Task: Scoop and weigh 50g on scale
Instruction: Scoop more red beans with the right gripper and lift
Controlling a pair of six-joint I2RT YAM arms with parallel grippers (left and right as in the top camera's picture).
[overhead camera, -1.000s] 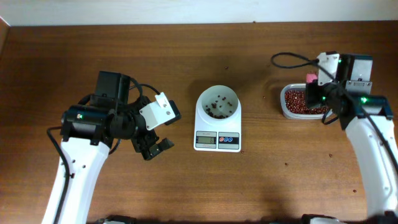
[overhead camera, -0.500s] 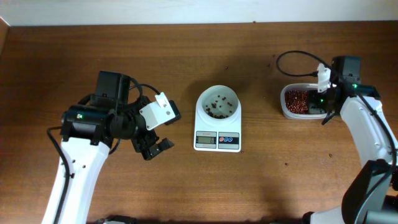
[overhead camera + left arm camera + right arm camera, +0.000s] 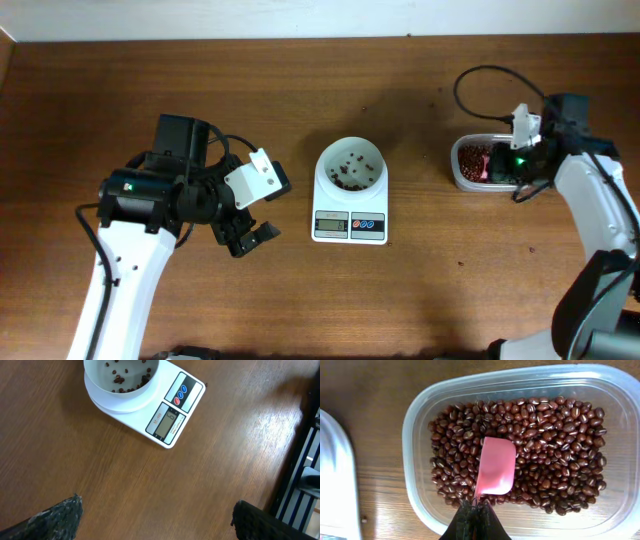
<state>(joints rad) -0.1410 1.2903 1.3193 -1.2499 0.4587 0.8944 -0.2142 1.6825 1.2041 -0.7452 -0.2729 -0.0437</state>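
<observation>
The scale point(image 3: 349, 195) is sitting in the middle of the wooden table point(image 3: 450, 300), between the two arms, its round white bowl point(image 3: 350, 165) at the far side and its grey display and blue and red buttons facing the near edge; a thin scattering of red beans is lying in the bowl; the left gripper point(image 3: 250, 238) is hanging off to the scale's left, well apart from it and touching nothing; from the left wrist camera the scale point(image 3: 150, 400) is showing at the top of the view, with bare wood lying between it and the left gripper point(image 3: 156, 505), whose dark fingertips point(image 3: 60, 515) are standing as wide apart as they go, with nothing between them; on the other side, the right gripper point(image 3: 503, 166) is reaching down into the clear plastic tub point(image 3: 462, 170) of beans, to the right of the scale and apart from it; in the right wrist view the right gripper point(image 3: 476, 519) is pinching its jaws tight together on the narrow end of the pink scoop point(image 3: 496, 467); the scoop's blade is lying flat on the red beans point(image 3: 555, 425) near the middle of the tub point(image 3: 415, 420); the display seems to read 6.
</observation>
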